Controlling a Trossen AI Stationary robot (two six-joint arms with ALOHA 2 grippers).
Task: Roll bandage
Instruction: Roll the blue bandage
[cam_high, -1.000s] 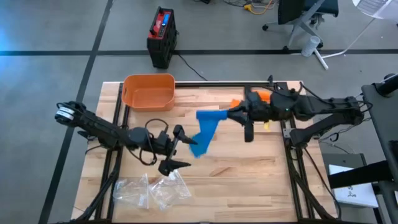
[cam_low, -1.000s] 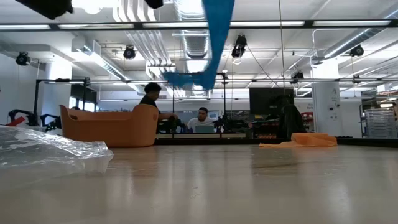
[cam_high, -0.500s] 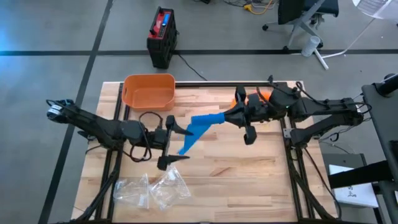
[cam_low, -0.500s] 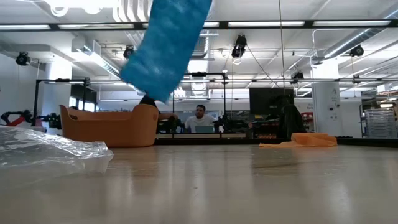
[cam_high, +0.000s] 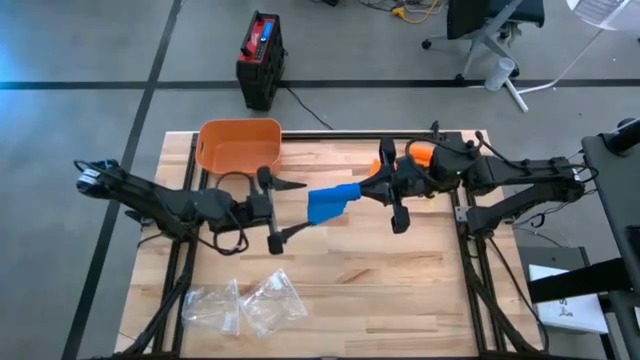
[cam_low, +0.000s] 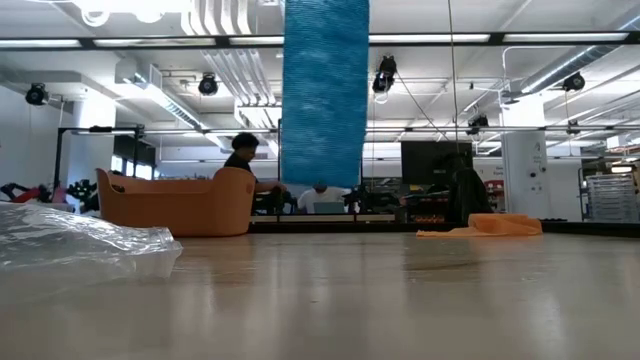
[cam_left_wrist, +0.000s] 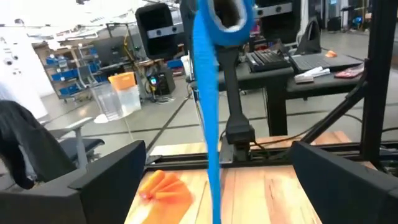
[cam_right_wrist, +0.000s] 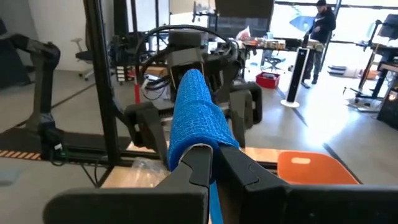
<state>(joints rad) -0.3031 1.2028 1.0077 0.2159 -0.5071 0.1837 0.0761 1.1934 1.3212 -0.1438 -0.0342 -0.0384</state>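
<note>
The right hand (cam_high: 383, 190) is clamped tight on one end of a blue, crinkled elastic bandage strip (cam_high: 331, 202), holding it in the air above the wooden slatted tabletop (cam_high: 400, 290). In the right wrist view the strip (cam_right_wrist: 194, 112) runs forward from between the two dark fingers (cam_right_wrist: 200, 163) toward the other arm. In the low view it hangs as a broad blue band (cam_low: 325, 92) whose lower edge is clear of the tabletop surface.

The left hand (cam_high: 288, 208) stands with its fingers spread wide, gripping nothing. The free end of the bandage lies between its two fingertips, and whether it touches either one cannot be told. In the left wrist view the strip (cam_left_wrist: 210, 118) shows edge-on as a thin blue line midway between the two dark fingers (cam_left_wrist: 112, 180), with a rolled loop at its far end at the right hand.

Beyond the left hand, at the tabletop's far edge, sits an orange plastic tub (cam_high: 239, 148). An orange crumpled cloth (cam_high: 421, 153) lies just behind the right hand. Clear crumpled plastic bags (cam_high: 245, 305) rest near the front edge, well apart from both hands.
</note>
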